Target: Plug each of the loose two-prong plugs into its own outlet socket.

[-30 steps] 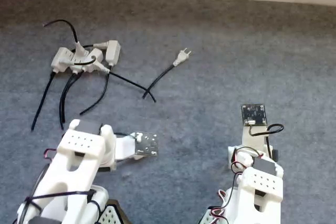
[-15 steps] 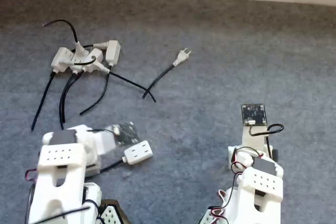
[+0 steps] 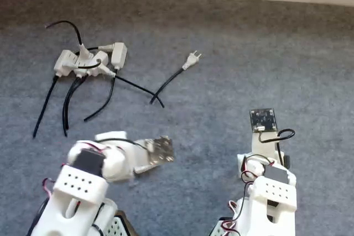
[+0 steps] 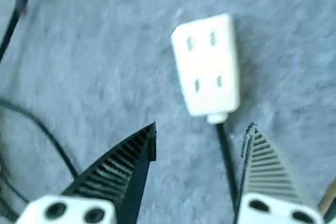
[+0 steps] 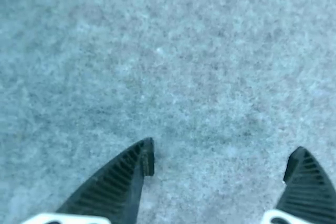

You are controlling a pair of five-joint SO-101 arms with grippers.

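A white two-prong plug [image 3: 192, 57] lies loose on the grey table [image 3: 276, 53], far and near the middle, prongs pointing far-right. Its black cord [image 3: 166, 85] trails near-left. At far left sits a cluster of white outlet sockets [image 3: 88, 60] with plugs already in them. A separate white outlet block [image 4: 207, 66] lies flat, its two slot pairs facing up.
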